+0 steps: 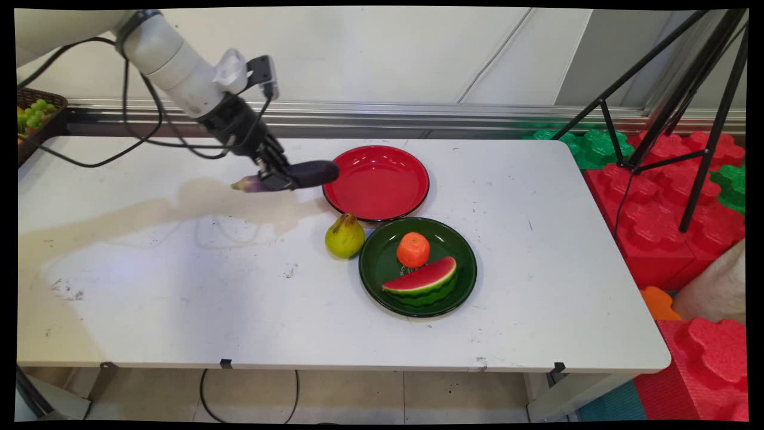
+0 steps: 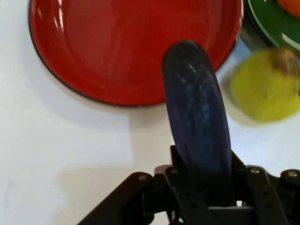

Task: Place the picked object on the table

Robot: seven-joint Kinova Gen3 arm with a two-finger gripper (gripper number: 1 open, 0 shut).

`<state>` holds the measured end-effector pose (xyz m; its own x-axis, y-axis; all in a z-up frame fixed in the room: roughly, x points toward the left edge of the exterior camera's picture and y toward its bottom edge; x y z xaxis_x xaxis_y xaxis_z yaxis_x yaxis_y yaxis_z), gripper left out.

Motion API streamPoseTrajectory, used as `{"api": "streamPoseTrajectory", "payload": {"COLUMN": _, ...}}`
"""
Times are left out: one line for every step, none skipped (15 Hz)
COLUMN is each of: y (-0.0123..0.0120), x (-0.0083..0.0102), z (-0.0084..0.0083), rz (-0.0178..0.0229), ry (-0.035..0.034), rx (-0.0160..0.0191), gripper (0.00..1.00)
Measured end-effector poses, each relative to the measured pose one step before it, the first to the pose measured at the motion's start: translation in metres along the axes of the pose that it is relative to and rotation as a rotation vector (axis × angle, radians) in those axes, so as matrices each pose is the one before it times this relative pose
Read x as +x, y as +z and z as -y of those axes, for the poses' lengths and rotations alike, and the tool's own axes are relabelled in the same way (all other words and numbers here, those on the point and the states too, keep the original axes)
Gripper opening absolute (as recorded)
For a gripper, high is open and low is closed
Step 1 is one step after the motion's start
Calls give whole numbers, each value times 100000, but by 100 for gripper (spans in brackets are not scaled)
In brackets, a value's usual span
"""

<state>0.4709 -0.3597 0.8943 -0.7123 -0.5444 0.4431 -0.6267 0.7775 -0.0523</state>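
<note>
Pincer [image 1: 276, 177] clamps my dark purple eggplant [image 1: 292, 177] crosswise near its stem, keeping it level above the bench [image 1: 179, 286], tip reaching the glossy red plate [image 1: 377, 182]; yellow-green pear [image 1: 344, 236] sits nearby.

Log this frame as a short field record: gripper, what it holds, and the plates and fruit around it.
gripper: shut on the eggplant, held off the table
eggplant tip: over the near rim of the red plate
red plate: nothing on it
green plate: holds an orange and a watermelon slice
pear: on the table, left of the green plate
</note>
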Motion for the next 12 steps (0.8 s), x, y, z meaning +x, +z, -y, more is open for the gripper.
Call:
{"api": "streamPoseTrajectory", "payload": {"y": -164, "x": -556, "z": -189, "rz": 1340, "ry": 683, "rx": -277, "gripper": 0}}
{"api": "streamPoseTrajectory", "payload": {"y": -52, "x": -347, "z": -102, "rz": 846, "ry": 404, "rx": -174, "gripper": 0}}
{"api": "streamPoseTrajectory", "payload": {"y": -19, "x": -502, "z": -136, "rz": 1075, "ry": 550, "rx": -171, "gripper": 0}}
{"api": "streamPoseTrajectory", "payload": {"y": 71, "x": -509, "z": -107, "rz": 1015, "ry": 389, "rx": -181, "gripper": 0}}
{"api": "streamPoseTrajectory", "payload": {"y": 247, "x": -598, "z": -100, "rz": 1062, "ry": 488, "rx": -337, "gripper": 0}}
{"api": "streamPoseTrajectory", "payload": {"y": 305, "x": -465, "z": -66, "rz": 795, "ry": 173, "rx": -451, "gripper": 0}}
{"api": "streamPoseTrajectory", "payload": {"y": 440, "x": -536, "z": -54, "rz": 868, "ry": 138, "rx": -563, "gripper": 0}}
{"api": "streamPoseTrajectory", "payload": {"y": 533, "x": -471, "z": -30, "rz": 771, "ry": 247, "rx": -648, "gripper": 0}}
{"api": "streamPoseTrajectory", "payload": {"y": 491, "x": -352, "z": 11, "rz": 416, "ry": 289, "rx": -501, "gripper": 0}}
{"api": "streamPoseTrajectory", "payload": {"y": 354, "x": -208, "z": 16, "rz": 270, "ry": 266, "rx": -402, "gripper": 0}}
{"api": "streamPoseTrajectory", "payload": {"y": 561, "x": -282, "z": 44, "rz": 282, "ry": 308, "rx": -520, "gripper": 0}}
{"api": "streamPoseTrajectory", "payload": {"y": 670, "x": -297, "z": 68, "rz": 260, "ry": 311, "rx": -555, "gripper": 0}}
